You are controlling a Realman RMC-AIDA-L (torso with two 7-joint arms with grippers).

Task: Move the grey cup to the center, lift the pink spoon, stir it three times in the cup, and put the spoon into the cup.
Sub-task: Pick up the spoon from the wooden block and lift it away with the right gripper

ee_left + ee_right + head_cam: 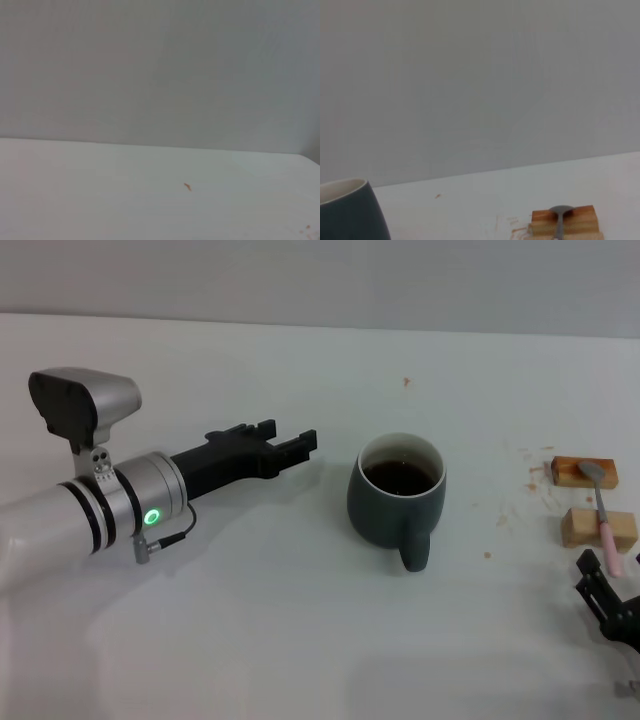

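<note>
Nearest the head camera, at about four o'clock on the table [300,620], sits the right gripper [600,585], its dark fingers spread apart and holding nothing, just short of the spoon's handle end. Beyond it, at three o'clock, the pink spoon [603,510] lies across two wooden blocks [590,500]; its long axis runs near to far, the pink handle pointing toward the robot and the grey metal bowl resting on the farther, darker block. At the middle of the table stands the grey cup [396,502], upright, dark liquid inside, its loop handle turned toward six o'clock. Over at nine o'clock the left gripper [290,443] reaches toward the cup from the side, fingers parted and empty, its tips apart from the cup wall.

From the left wrist camera only bare tabletop, a pale wall and a small brown speck [187,186] show.

From the right wrist camera the cup's dark wall and white rim appear at one edge, and the far block carries the spoon's bowl, its neck running toward the camera.
</note>
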